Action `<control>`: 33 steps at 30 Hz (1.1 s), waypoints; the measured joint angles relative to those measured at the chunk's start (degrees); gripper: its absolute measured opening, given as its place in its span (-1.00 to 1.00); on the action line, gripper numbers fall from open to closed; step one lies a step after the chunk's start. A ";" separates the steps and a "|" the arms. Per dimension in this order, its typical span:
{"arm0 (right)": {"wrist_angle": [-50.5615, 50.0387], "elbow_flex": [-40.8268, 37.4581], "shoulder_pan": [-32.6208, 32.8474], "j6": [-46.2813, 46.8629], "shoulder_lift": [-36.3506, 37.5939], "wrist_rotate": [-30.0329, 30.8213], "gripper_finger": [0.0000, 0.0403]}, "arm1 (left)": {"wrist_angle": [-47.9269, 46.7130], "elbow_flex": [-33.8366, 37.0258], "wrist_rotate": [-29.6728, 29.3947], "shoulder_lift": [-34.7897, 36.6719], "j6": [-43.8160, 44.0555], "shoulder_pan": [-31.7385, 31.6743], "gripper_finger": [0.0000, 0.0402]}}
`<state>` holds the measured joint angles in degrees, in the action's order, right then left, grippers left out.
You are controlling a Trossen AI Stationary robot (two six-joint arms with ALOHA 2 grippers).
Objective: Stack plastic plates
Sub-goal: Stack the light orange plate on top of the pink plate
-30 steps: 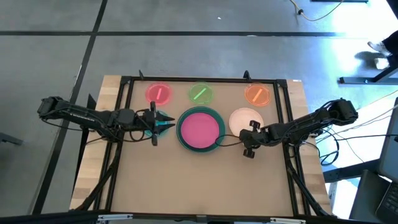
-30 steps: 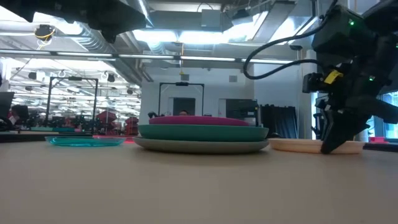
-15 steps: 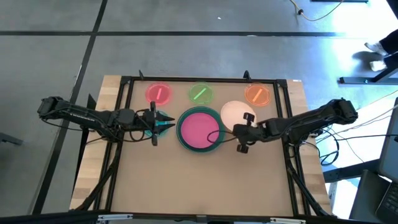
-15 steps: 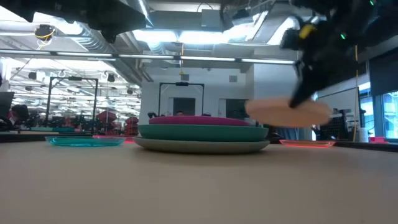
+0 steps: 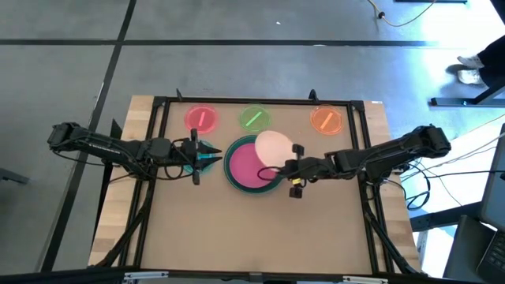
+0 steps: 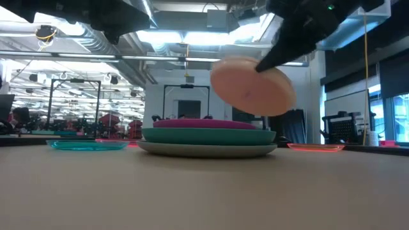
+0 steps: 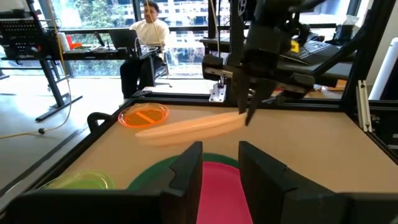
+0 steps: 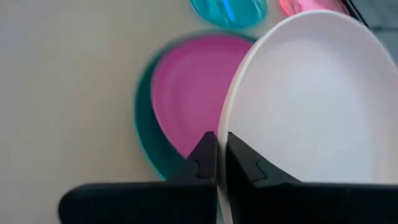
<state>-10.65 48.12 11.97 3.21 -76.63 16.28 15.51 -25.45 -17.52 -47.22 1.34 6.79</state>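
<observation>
Above the pink plate (image 5: 252, 163) on the central stack, the right gripper (image 5: 286, 169), clamped on the cream plate's (image 5: 272, 147) rim, has carried it from the table, ready for lowering; left gripper (image 5: 197, 157) waits, fingers apart

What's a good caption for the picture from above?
Right end effector carries a cream plate over the pink plate.

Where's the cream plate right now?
Held in the air by the right hand, the cream plate hangs tilted over the right edge of the pink plate atop the centre stack.
</observation>
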 joint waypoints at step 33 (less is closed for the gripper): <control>24.13 -0.02 -0.11 -11.17 -22.12 -2.88 -0.97 | 0.00 0.00 0.00 -0.01 0.00 0.00 -0.52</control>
<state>13.48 48.10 11.86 -7.97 -98.75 13.40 15.51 -25.45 -17.52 -47.23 1.34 6.79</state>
